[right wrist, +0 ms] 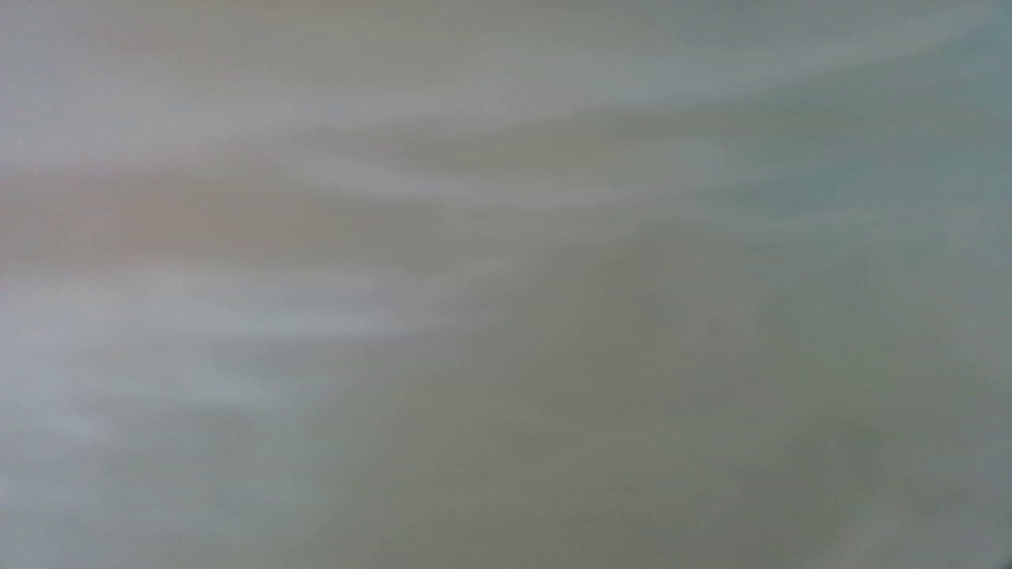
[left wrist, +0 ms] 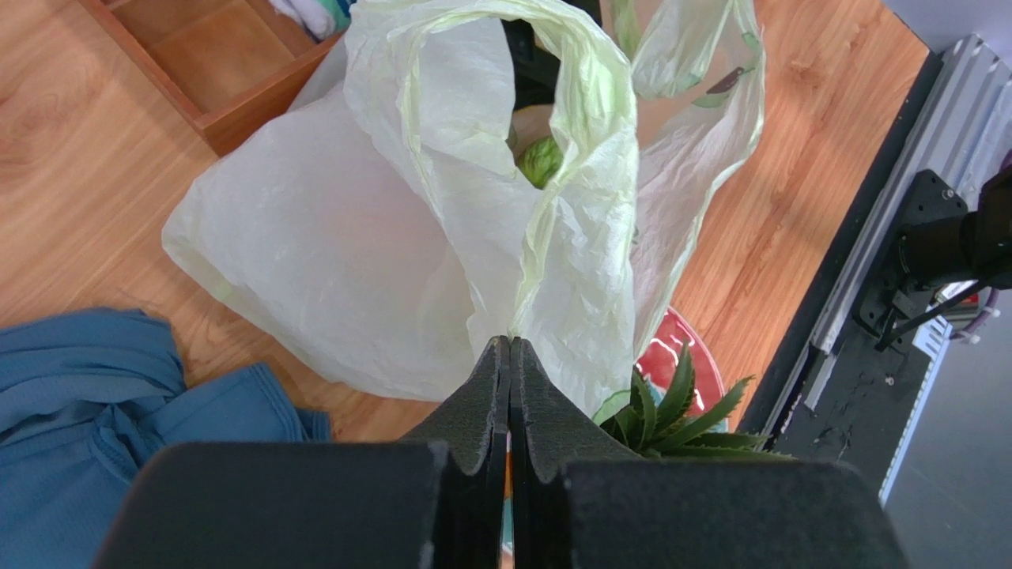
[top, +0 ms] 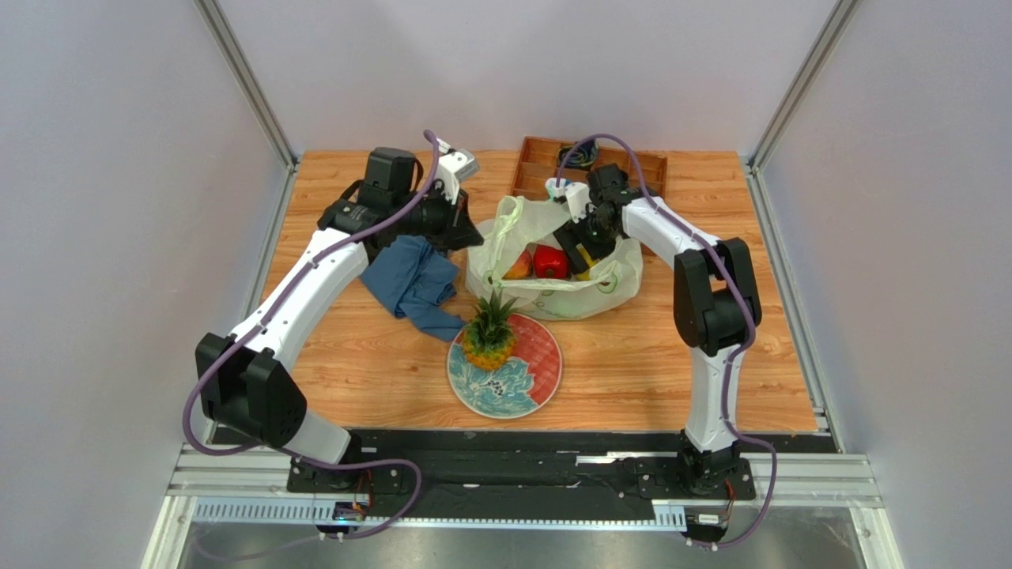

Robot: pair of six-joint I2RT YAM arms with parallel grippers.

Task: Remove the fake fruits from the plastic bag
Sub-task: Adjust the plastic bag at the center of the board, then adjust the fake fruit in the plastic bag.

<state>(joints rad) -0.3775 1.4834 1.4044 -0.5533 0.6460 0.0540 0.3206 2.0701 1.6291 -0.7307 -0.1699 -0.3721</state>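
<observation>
The pale yellow-green plastic bag [top: 558, 285] lies open mid-table. Inside it I see a peach [top: 519, 266], a red pepper [top: 550, 261] and a bit of the yellow mango [top: 584, 266]. In the left wrist view a green bumpy fruit [left wrist: 541, 160] shows through the bag's [left wrist: 356, 237] mouth. The pineapple [top: 489, 334] stands on a red and blue plate [top: 523, 385]. My left gripper [left wrist: 511, 344] is shut on the bag's edge at its left side. My right gripper [top: 582, 251] reaches into the bag's mouth. Its wrist view shows only blurred film.
A blue cloth [top: 410, 285] lies left of the bag, under my left arm. A wooden compartment tray [top: 590, 160] stands behind the bag, with socks [left wrist: 315, 12] in it. The plate [left wrist: 680, 356] and pineapple crown [left wrist: 671, 409] sit near the table's front.
</observation>
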